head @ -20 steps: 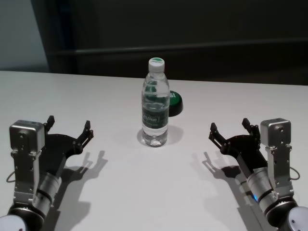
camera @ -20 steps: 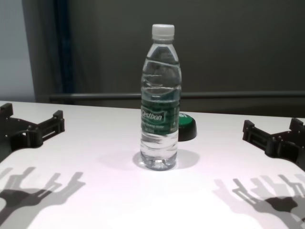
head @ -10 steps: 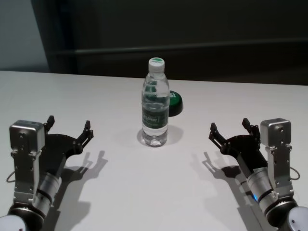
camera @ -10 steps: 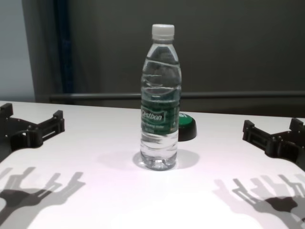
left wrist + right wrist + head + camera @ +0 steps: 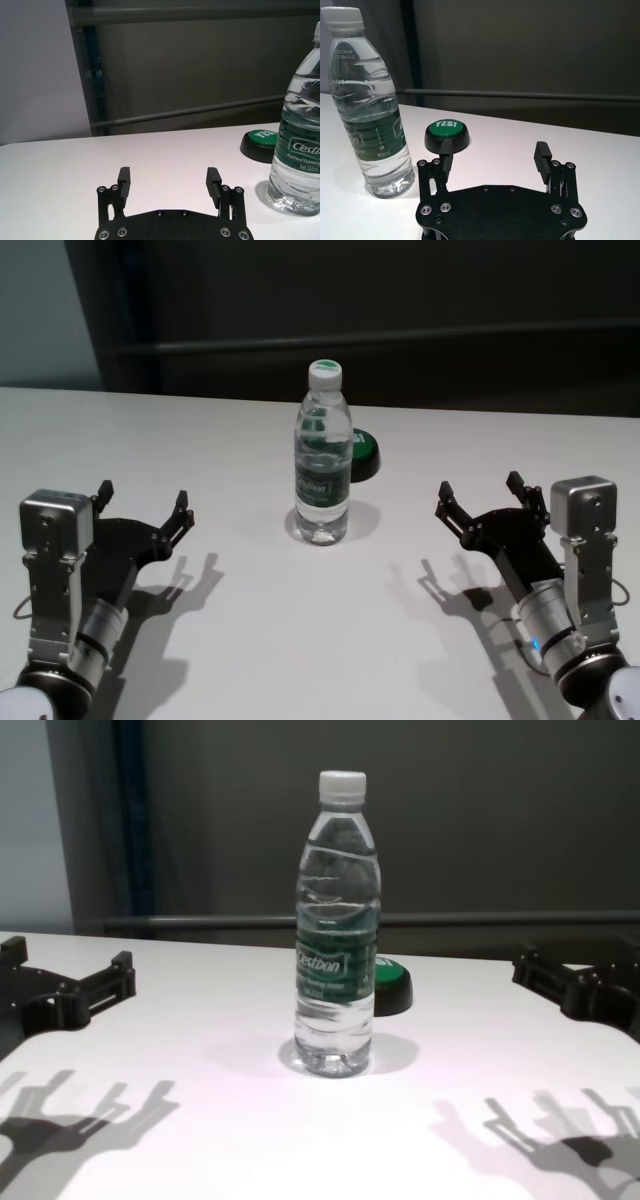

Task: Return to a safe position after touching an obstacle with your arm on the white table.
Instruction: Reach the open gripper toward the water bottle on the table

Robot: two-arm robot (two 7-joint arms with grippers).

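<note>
now the right gripper (image 5: pixel 482 506) hangs above the broad, smooth white tabletop (image 5: pixel 300 640) on the robot's right side, its two black fingers (image 5: pixel 541 156) spread wide apart with nothing between them; its shadow lies on the tabletop just below it. well off to this gripper's left, clear of both fingers, stands the tall clear plastic water bottle (image 5: pixel 323 454) with a white screw cap and a dark green label with white lettering, upright on the tabletop and partly filled with water. just behind the bottle, on the side nearer the right gripper, sits a low round green push-button on a black base (image 5: pixel 364 453), close beside the bottle, with white lettering on its top in the right wrist view. the left gripper (image 5: pixel 141 506) hangs over the tabletop on the far side of the bottle from the right gripper, well apart from it, its black fingers (image 5: pixel 123 181) likewise spread open and empty. beyond the tabletop's far edge runs a dark wall with a horizontal rail (image 5: pixel 500 918).
</note>
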